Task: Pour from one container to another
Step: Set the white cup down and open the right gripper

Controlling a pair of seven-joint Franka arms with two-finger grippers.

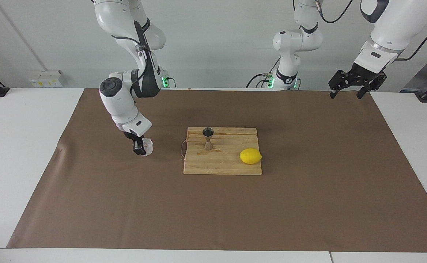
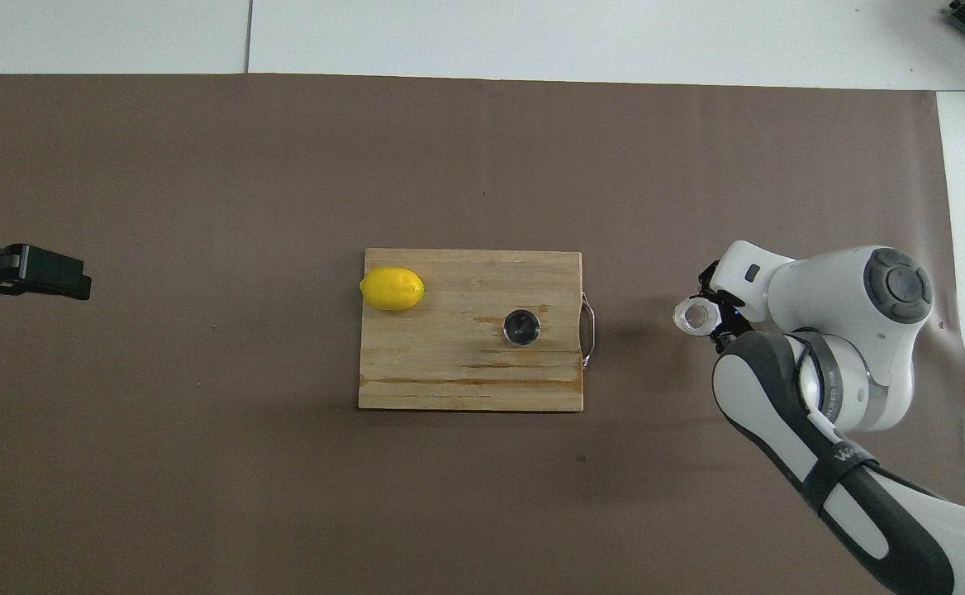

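The right gripper [image 1: 139,149] is clamped on the clear glass cup [image 1: 147,147], which is upright, mouth up, low over the brown table cover [image 1: 308,190] toward the right arm's end of the table, apart from the wooden cutting board [image 1: 228,164]; whether the cup base touches the cover cannot be determined. In the overhead view the cup [image 2: 695,316] shows an open round mouth beside the right gripper [image 2: 718,310]. The metal jigger [image 1: 208,138] stands upright on the board, near the edge with the wire handle [image 1: 182,149]. A lemon [image 1: 250,156] lies on the board toward the left arm's end. The left gripper [image 1: 348,88] waits with fingers apart, raised over the cover's corner at the left arm's end.
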